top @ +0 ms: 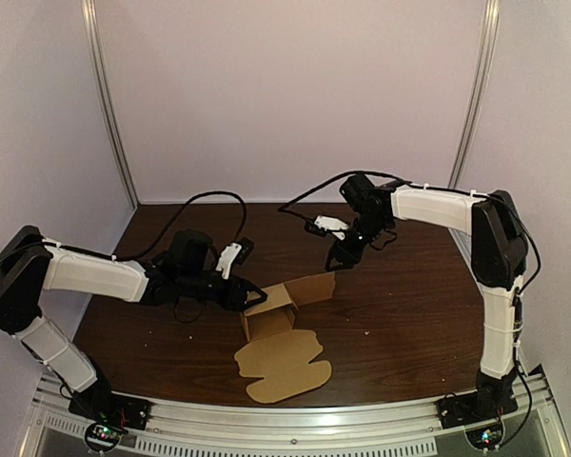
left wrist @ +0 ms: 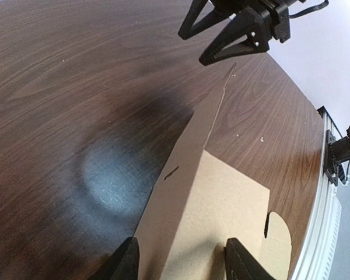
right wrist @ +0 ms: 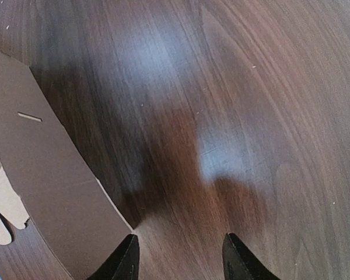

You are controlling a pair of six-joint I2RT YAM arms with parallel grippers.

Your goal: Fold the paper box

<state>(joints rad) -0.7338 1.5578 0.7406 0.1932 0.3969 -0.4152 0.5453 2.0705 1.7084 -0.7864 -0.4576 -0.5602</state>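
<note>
I had the box (top: 278, 328) pointing lengthwise from the left gripper (top: 251, 295), spread astride its corner, toward the right gripper (top: 337, 260), also spread.

This is a robotics lab test cell. Plain pale wall panels (top: 295, 95) close the scene at 12 o'clock, framed by a bare metal pole (top: 109, 105) at 10 o'clock and a second pole (top: 476, 95) at 2 o'clock. A dark wood-grain table (top: 400, 324) fills the middle, edged at 6 o'clock by an aluminium rail (top: 295, 424) (slotted, industrial stock). The left arm (top: 95, 271) and right arm (top: 433, 205) are bolted to it, and loose black cables (top: 219, 193) loop above them.
</note>
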